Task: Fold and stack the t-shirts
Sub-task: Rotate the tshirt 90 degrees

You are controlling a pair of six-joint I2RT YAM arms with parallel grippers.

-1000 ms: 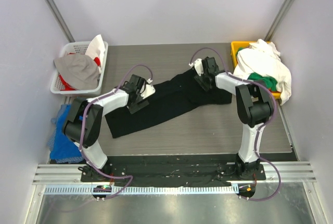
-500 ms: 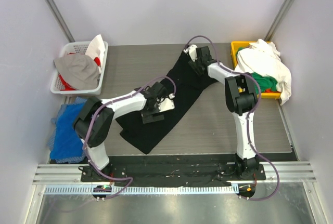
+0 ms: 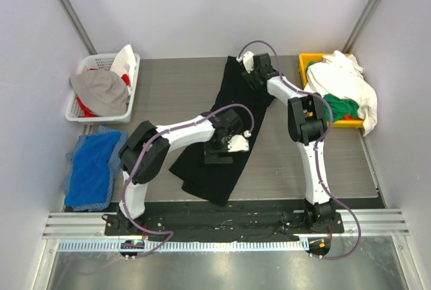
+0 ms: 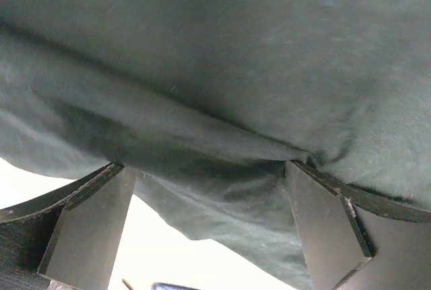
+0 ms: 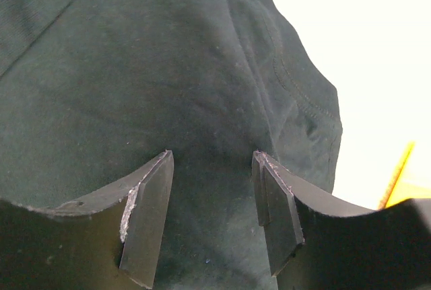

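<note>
Black t-shirt (image 3: 232,98) lies stretched near to far across the middle of the surface (image 3: 175,88). Left gripper (image 3: 225,149) rests on its middle, jaws wide apart. Right gripper (image 3: 252,73) rests on its far end, jaws parted, unclamped.

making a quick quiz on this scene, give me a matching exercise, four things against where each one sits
Things:
1 black t-shirt
2 white basket
3 yellow bin
4 blue cloth

Places:
a far right
b near left, on the table
c far left
d stretched along the middle of the table

Pairs: 1-d, 2-c, 3-a, 4-b
</note>
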